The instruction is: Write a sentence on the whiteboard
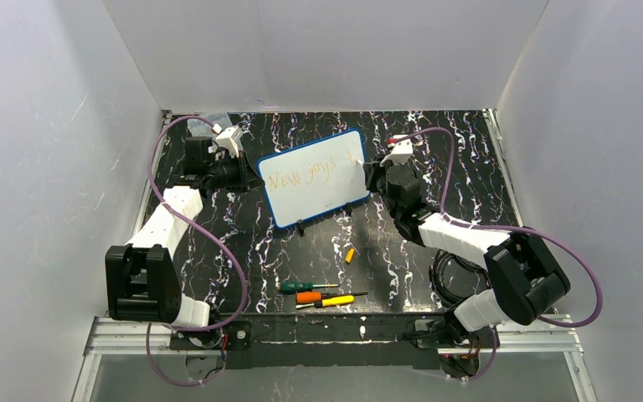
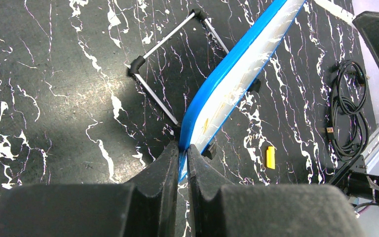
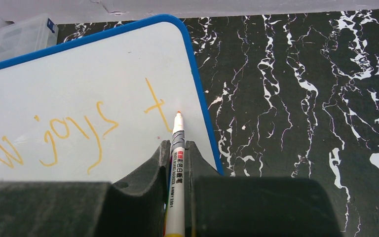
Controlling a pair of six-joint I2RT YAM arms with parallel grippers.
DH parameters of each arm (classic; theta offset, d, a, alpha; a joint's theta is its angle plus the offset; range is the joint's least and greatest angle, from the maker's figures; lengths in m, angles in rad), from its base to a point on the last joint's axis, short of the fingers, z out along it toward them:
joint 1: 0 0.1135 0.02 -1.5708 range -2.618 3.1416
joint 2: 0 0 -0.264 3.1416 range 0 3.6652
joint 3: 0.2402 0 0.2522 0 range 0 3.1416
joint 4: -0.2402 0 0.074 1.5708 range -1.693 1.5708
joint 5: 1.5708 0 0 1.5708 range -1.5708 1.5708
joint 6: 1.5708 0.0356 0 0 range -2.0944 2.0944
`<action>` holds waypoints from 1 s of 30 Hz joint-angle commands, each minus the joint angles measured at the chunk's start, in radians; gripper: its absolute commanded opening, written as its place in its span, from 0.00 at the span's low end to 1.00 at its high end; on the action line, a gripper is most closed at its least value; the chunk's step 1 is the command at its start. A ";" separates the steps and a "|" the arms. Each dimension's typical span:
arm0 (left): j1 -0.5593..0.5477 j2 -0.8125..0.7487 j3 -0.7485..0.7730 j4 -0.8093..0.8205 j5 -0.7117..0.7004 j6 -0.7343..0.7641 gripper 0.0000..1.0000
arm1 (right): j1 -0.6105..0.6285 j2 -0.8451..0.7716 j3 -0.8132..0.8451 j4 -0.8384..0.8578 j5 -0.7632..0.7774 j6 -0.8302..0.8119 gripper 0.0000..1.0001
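Note:
The whiteboard (image 1: pixel 314 178) with a blue frame stands tilted on its black feet at mid table. Orange writing (image 1: pixel 306 177) on it reads "New joys t"; the right wrist view shows "ew joys t" (image 3: pixel 98 128). My left gripper (image 2: pixel 182 150) is shut on the board's blue left edge (image 2: pixel 227 74); it also shows in the top view (image 1: pixel 247 174). My right gripper (image 3: pixel 177 148) is shut on a white marker (image 3: pixel 176 168), whose orange tip sits at the board face just right of the "t". In the top view the right gripper (image 1: pixel 377 177) is at the board's right edge.
A yellow marker cap (image 1: pixel 349 255) lies in front of the board. Screwdrivers (image 1: pixel 322 295) lie near the front edge. A coiled black cable (image 1: pixel 452 276) lies at the right. A clear plastic box (image 3: pixel 22 34) sits behind the board. A wire stand frame (image 2: pixel 172 64) props the board.

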 commanded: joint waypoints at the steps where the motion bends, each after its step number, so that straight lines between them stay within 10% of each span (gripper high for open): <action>1: -0.001 -0.052 0.000 0.004 0.006 0.008 0.00 | -0.004 -0.007 0.055 0.067 0.016 -0.016 0.01; 30: -0.001 -0.053 -0.003 0.005 0.004 0.008 0.00 | -0.005 -0.010 0.014 0.017 0.065 -0.019 0.01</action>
